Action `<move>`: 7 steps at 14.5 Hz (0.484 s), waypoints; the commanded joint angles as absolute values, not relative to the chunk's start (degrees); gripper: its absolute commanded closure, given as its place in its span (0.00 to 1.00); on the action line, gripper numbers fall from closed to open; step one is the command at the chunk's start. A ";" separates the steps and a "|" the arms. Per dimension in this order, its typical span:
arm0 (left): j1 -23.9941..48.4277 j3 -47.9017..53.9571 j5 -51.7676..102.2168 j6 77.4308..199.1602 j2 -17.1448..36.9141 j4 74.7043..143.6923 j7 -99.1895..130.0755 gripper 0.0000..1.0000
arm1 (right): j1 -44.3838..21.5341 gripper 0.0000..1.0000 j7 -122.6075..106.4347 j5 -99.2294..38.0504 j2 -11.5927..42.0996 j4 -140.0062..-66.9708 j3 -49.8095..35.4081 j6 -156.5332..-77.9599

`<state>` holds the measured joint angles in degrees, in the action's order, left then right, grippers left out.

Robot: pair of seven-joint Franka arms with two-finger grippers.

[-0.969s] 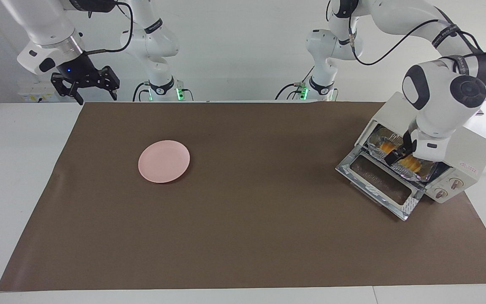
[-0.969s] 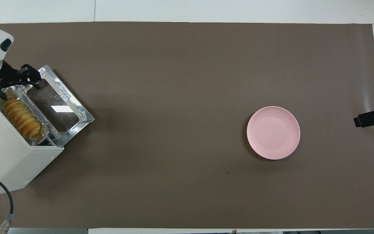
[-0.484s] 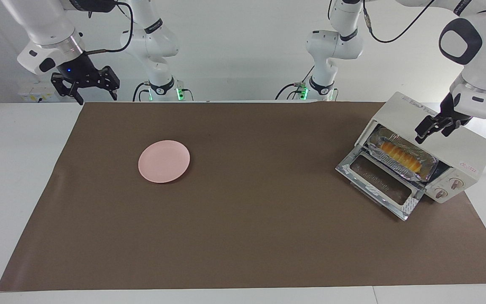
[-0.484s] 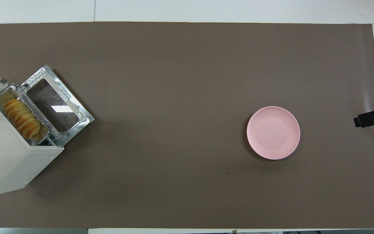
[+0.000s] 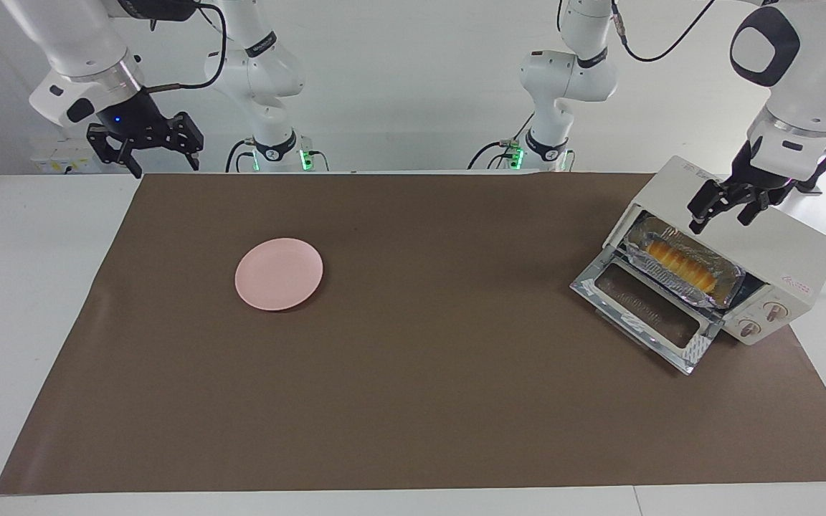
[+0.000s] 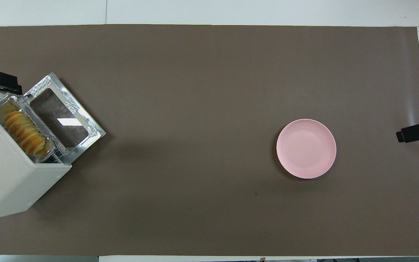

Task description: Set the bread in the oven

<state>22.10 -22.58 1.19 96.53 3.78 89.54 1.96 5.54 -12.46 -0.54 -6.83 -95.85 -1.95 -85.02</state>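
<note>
At the right of the facing view, toward the left arm's end of the brown-covered tabletop (image 5: 413, 401), stands the boxy cream-white toaster oven (image 5: 779, 251) with its glass-windowed drop door (image 5: 642, 308) folded down flat. Inside the oven's mouth sits a crinkled silver foil tray (image 5: 678, 247), and the ridged loaf of yellow bread slices with orange-brown crusts (image 5: 680, 265) lies in that tray, free of any grip. Two round knobs (image 5: 761, 319) show on the oven's front panel.

Above the oven's top edge hangs the left gripper (image 5: 725, 208), its black fingers (image 5: 700, 211) spread apart and holding nothing; it is clear of the bread.

At the upper left of the facing view the right gripper (image 5: 158, 158) waits over the tabletop's edge, its fingers apart and empty.

A round pink plate (image 5: 279, 274) lies bare on the tabletop, toward the right arm's end, well apart from the oven.
</note>
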 commanded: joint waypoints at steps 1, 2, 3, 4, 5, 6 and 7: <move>22.24 -21.45 0.88 93.26 2.73 89.74 1.85 0.00 | 6.24 0.00 -12.66 0.18 -6.94 -95.71 -2.64 -84.20; 22.15 -21.01 0.88 92.99 2.20 89.74 1.76 0.00 | 6.15 0.00 -12.66 0.18 -6.94 -95.71 -2.64 -84.20; 20.93 -19.35 0.79 92.99 1.85 89.74 1.76 0.00 | 6.24 0.00 -12.66 0.18 -6.94 -95.71 -2.64 -84.20; 17.96 -16.38 0.36 92.90 1.24 89.74 1.76 0.00 | 6.24 0.00 -12.66 0.18 -6.94 -95.71 -2.64 -84.20; 13.93 -12.43 0.35 92.90 1.06 89.74 1.67 0.00 | 6.24 0.00 -12.66 0.18 -6.94 -95.71 -2.64 -84.20; 9.88 -7.43 0.35 92.81 0.88 89.82 1.76 0.00 | 6.24 0.00 -12.66 0.18 -6.94 -95.71 -2.64 -84.20; 6.36 -3.38 0.09 92.46 0.27 89.91 1.76 0.00 | 6.24 0.00 -12.66 0.18 -6.94 -95.71 -2.64 -84.20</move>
<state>13.64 -11.33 1.01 93.98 2.04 89.50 1.95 5.54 -12.46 -0.54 -6.83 -95.85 -1.95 -85.02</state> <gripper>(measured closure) 0.000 0.000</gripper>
